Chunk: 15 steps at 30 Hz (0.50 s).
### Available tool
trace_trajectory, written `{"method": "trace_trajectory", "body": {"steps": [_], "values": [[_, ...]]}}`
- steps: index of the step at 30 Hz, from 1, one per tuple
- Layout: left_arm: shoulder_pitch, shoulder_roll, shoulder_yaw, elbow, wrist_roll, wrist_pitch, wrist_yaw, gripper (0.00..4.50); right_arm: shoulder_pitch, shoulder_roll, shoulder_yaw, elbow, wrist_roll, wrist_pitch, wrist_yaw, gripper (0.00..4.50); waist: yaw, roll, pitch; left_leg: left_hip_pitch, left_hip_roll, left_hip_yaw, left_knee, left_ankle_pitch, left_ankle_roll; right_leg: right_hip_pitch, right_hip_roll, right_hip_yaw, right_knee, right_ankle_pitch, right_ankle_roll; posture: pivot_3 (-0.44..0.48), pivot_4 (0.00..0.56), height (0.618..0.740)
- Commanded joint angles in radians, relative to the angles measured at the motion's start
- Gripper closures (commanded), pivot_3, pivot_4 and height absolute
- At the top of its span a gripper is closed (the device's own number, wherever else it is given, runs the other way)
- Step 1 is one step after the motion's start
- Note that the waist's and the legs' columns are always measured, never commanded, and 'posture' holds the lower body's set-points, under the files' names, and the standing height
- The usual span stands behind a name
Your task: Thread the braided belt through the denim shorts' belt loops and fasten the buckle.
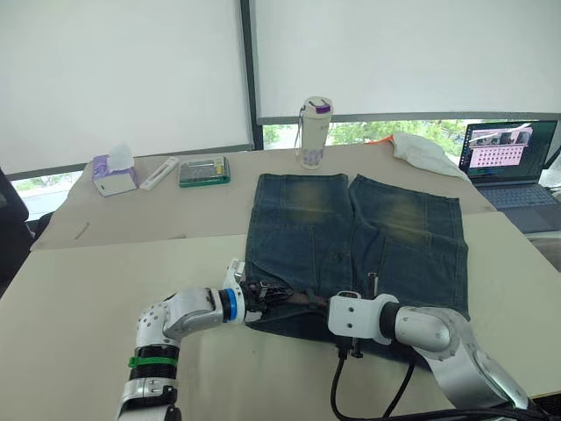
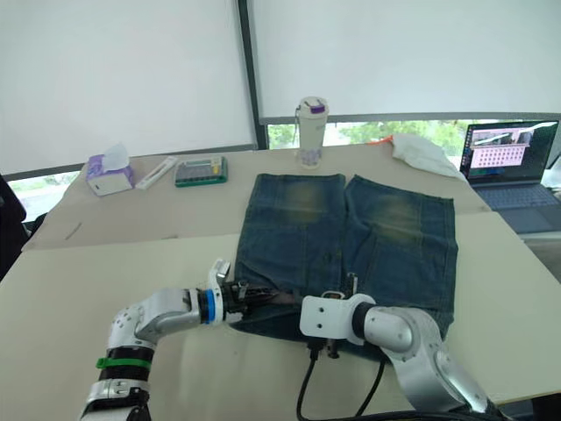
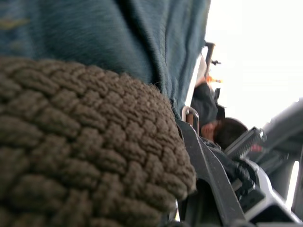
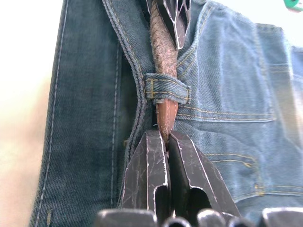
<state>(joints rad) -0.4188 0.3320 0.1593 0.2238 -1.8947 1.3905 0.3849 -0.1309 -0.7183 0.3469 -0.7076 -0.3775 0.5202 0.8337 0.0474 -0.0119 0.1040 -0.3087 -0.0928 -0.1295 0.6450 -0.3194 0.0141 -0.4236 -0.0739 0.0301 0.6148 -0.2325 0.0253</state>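
One reddish-brown leather belt tip (image 4: 166, 113) pinched by right gripper (image 4: 167, 142) below blue denim loop (image 4: 166, 89); buckle hidden; left gripper (image 1: 263, 294) state unclear

braided belt (image 3: 85, 146) close up, denim shorts (image 3: 118, 38) behind

Both arms are silver-grey metal with rounded, segmented housings. The left arm carries a bright blue ring just behind its wrist and a green band lower on the forearm. The right arm ends in a white boxy wrist block, with black cables hanging in loops beneath it. The right pincer (image 4: 166, 142) has two black, wedge-shaped fingers (image 4: 144, 170), their faces scuffed with pale scratches.
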Motion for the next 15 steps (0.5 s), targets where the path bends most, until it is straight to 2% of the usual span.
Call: {"method": "trace_trajectory", "body": {"steps": [1,2,3,4,5,7,8,10,14,15], "values": [[-0.039,0.113,-0.038,-0.151,0.175,0.091,-0.298,2.83,0.002,-0.001,-0.053,-0.052,0.001,0.023,-0.012,4.5,-0.007,0.0,0.0,0.0,0.0,0.0,0.0,0.0,0.0,0.0,0.001,-0.002,0.0,0.0,0.0,0.0,0.15,0.74],[-0.042,0.169,-0.065,-0.226,0.256,0.078,-0.433,2.5,0.006,-0.003,-0.058,-0.053,-0.001,0.018,-0.016,4.5,-0.008,0.002,0.0,0.001,0.0,0.0,-0.001,0.0,0.0,0.0,0.001,-0.003,0.0,0.0,0.0,0.0,0.15,0.74],[-0.046,0.215,-0.086,-0.283,0.323,0.065,-0.553,2.5,0.012,-0.004,-0.064,-0.054,0.001,0.017,-0.018,4.5,-0.01,0.003,0.001,0.001,0.0,0.0,-0.001,0.0,0.0,0.001,0.0,-0.004,-0.001,0.0,0.0,0.0,0.15,0.74],[-0.06,0.292,-0.138,-0.369,0.421,0.018,-0.729,2.5,0.028,-0.008,-0.084,-0.059,0.007,0.019,-0.021,4.5,-0.011,0.003,0.001,0.001,0.0,0.0,-0.002,0.0,0.0,0.0,0.0,-0.004,-0.001,0.0,0.0,0.0,0.15,0.74],[-0.072,0.367,-0.206,-0.441,0.543,-0.075,-0.9,2.5,0.042,-0.011,-0.106,-0.065,0.015,0.022,-0.023,4.5,-0.011,0.004,0.002,0.0,0.0,0.0,-0.002,0.0,0.0,0.0,0.0,-0.005,-0.001,0.0,-0.001,0.0,0.15,0.74],[-0.083,0.459,-0.317,-0.51,0.743,-0.253,-1.138,2.5,0.062,-0.011,-0.143,-0.076,0.031,0.034,-0.023,4.5,-0.011,0.007,0.004,0.0,0.0,0.0,-0.002,0.0,-0.001,0.001,0.0,-0.008,-0.003,0.0,-0.002,0.0,0.15,0.74],[-0.095,0.482,-0.371,-0.523,0.842,-0.346,-1.217,2.5,0.07,-0.007,-0.166,-0.085,0.046,0.045,-0.019,4.5,-0.009,0.01,0.004,0.0,0.0,0.0,-0.002,0.0,-0.001,0.001,-0.001,-0.01,-0.004,0.0,-0.003,0.0,0.15,0.74],[-0.136,0.47,-0.452,-0.518,1.004,-0.497,-1.298,2.5,0.083,-0.002,-0.208,-0.109,0.089,0.073,0.001,4.5,-0.003,0.012,0.004,-0.002,0.0,0.0,-0.002,0.0,-0.001,0.002,-0.003,-0.011,-0.005,0.0,-0.003,0.0,0.15,0.74],[-0.218,0.382,-0.513,-0.526,1.092,-0.564,-1.39,2.5,0.081,-0.028,-0.227,-0.124,0.125,0.091,0.024,4.5,-0.003,0.009,0.006,-0.008,0.001,-0.002,0.0,0.001,0.001,0.001,-0.004,-0.011,-0.006,0.0,-0.004,0.0,0.15,0.74],[-0.239,0.37,-0.538,-0.535,1.118,-0.566,-1.407,2.24,0.073,-0.036,-0.223,-0.119,0.125,0.093,0.026,4.5,-0.005,0.008,0.007,-0.01,0.002,-0.003,0.001,0.001,0.002,0.0,-0.003,-0.011,-0.006,0.0,-0.004,0.0,0.15,0.74]]}}
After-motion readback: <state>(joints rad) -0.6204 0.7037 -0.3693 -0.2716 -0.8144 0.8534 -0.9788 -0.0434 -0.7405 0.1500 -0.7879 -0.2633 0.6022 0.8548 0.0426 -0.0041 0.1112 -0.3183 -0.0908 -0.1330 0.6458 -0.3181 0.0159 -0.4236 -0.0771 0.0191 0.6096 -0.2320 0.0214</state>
